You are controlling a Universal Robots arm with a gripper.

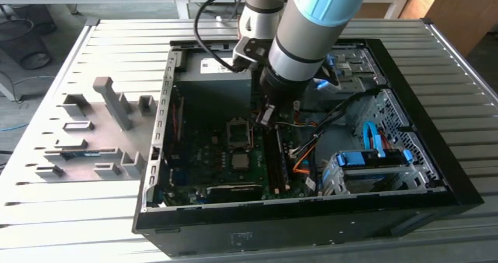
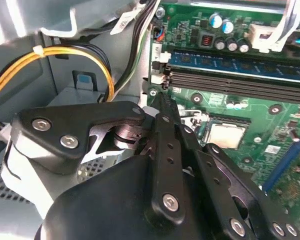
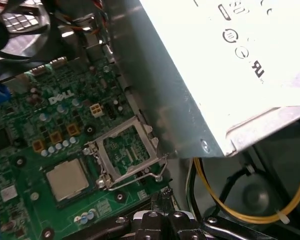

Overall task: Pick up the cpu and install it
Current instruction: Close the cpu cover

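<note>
Hovers over the motherboard with the gripper clenched on nothing; seems past placing the cpu, seated beside the open frame; likely calls for lowering that frame squarely.

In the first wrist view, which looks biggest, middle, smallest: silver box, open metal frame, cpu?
1. silver box, though it sits nearer the camera, which makes it look bigger.
2. open metal frame.
3. cpu.

The open black metal computer case stands on the slatted grey metal bench. Inside it, on the green motherboard, the small square silvery cpu lies just beside the rectangular metal socket frame.
</note>
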